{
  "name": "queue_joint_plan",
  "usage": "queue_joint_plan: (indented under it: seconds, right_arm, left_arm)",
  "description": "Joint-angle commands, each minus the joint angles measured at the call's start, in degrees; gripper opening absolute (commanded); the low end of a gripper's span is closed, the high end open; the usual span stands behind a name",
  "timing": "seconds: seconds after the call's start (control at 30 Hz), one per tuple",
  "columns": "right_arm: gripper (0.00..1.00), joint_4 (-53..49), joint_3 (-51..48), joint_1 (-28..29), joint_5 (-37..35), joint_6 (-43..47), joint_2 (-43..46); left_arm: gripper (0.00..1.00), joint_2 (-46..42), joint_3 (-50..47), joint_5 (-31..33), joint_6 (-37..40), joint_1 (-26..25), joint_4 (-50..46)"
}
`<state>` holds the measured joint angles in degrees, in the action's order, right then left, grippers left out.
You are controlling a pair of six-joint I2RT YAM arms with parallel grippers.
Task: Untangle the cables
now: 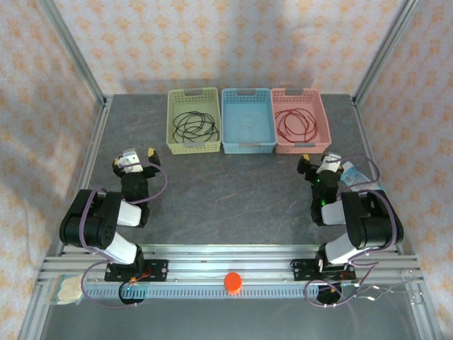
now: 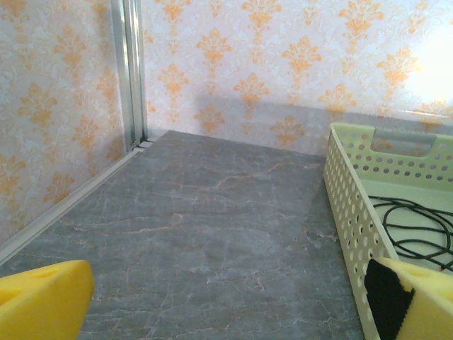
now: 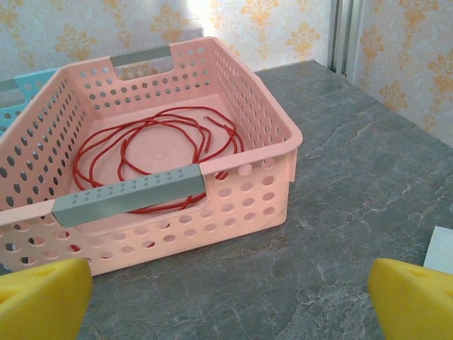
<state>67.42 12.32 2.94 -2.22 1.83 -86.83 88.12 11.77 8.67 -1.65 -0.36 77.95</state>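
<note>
Since both sets of jaws stand wide open with nothing between them, no cable is in hand right now. Left jaws and right jaws both hang low over the bare worktop (image 1: 226, 191), short of the basket row.

Where things are:
- red cable (image 3: 156, 152): loose coil on the floor of the pink basket (image 3: 248, 191), straight ahead of the right jaws, a bit left of their centre line.
- black cable (image 2: 417, 227): coiled in the green basket (image 2: 347, 212), ahead and to the right of the left jaws, with the basket wall just beside the right-hand pad.
- whitish cable (image 1: 248, 129): faint, in the blue basket (image 1: 248, 146), ahead of both sets of jaws and inboard of each.

One colour per basket, nothing crossing over, but the coils are still tangled, so the untangling is not done.

Handling, my read: thin, light and limp, with some spring in the coils. It won't hold shape when lifted, and the loops will trail and can snag on the basket holes. Strands lying flat on the floor are hard to get under. Best hold is one strand where a loop arches up or two runs cross, pinched mid-pad. For red, that is the near-right bend of the coil. The baskets look light too and may slide if the wall gets nudged. The whitish one is hard to see, so expect a missed pinch.
</note>
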Motion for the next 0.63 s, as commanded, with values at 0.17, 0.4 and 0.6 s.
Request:
queue_joint_plan:
  seconds: [0.17, 0.4, 0.6]
  right_arm:
    - [1.00, 2.92, 1.04, -0.28, 0.81, 0.47, -0.11]
    - [1.00, 2.95, 0.96, -0.30, 0.81, 0.51, -0.14]
    - [1.00, 2.89, 0.97, -0.30, 0.83, 0.46, -0.11]
  left_arm:
    - [1.00, -0.01, 0.30, -3.30, 0.05, 0.36, -1.57]
    - [1.00, -0.16, 0.88, -5.58, 0.53, 0.36, -2.95]
    - [1.00, -0.15, 0.72, -6.51, 0.33, 0.89, -2.82]
